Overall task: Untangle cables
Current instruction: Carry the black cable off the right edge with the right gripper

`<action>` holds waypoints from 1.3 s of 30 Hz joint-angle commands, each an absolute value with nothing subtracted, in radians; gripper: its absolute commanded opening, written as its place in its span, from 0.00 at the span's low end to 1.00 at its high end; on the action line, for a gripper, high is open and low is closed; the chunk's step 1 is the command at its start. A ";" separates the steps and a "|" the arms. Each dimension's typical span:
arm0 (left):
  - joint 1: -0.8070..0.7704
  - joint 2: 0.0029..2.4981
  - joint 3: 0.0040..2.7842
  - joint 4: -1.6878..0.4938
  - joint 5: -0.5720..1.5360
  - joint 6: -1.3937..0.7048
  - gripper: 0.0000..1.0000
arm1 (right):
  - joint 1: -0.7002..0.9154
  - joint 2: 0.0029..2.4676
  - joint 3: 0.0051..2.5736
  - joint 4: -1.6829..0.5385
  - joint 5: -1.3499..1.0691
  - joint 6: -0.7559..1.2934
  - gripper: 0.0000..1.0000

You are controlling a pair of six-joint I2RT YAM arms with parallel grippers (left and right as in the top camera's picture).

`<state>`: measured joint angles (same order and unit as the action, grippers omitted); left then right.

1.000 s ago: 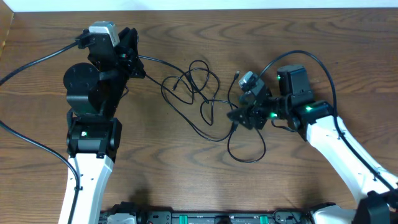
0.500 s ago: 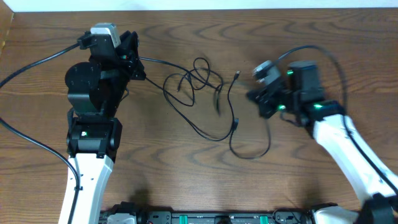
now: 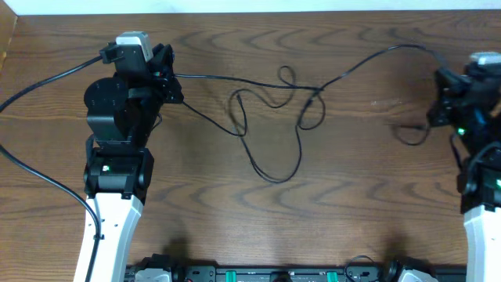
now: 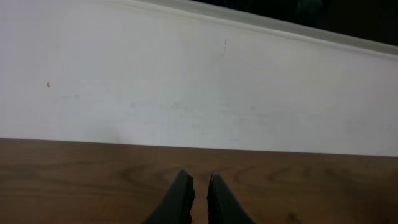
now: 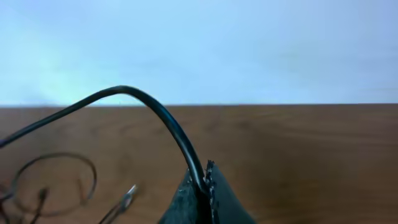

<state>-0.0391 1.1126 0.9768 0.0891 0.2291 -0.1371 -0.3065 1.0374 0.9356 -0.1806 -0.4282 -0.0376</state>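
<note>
Two claws share this job. Closest in, the right claw point(image 5: 207, 171) is pinched tight on a black strand of the cables point(image 5: 124, 89), which arcs up out of its tips and falls away to the left. The left claw point(image 4: 199, 191) has its tips drawn narrow, almost touching. Its own camera shows no cord between them, but from overhead a strand runs straight into it, so I judge it gripped further back.

Out between the arms, on the wooden surface point(image 3: 352, 211), the cords are strung across most of the width. The remaining crossings point(image 3: 315, 92) are gathered about midway, and one long loop point(image 3: 272, 178) sags toward the robot. Just beside the right claw a short tail point(image 3: 399, 125) lies loose.

The step in hand looks like spreading the bundle apart. Done well, that means drawing outward slowly, low over the surface, and easing off as soon as the middle crossings begin to cinch, since a hard pull would likely tighten them. It would be better to give slack there and then lead one strand back through the loop.
</note>
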 commanded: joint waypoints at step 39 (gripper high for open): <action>0.002 1.282 0.986 -0.131 -0.145 -0.041 0.08 | -0.739 1.024 0.951 -0.099 -0.530 0.135 0.01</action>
<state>-0.0029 1.2739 0.9768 -0.1284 -0.1040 -0.0685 -0.7364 1.0313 0.9356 -0.1070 -0.4988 0.1188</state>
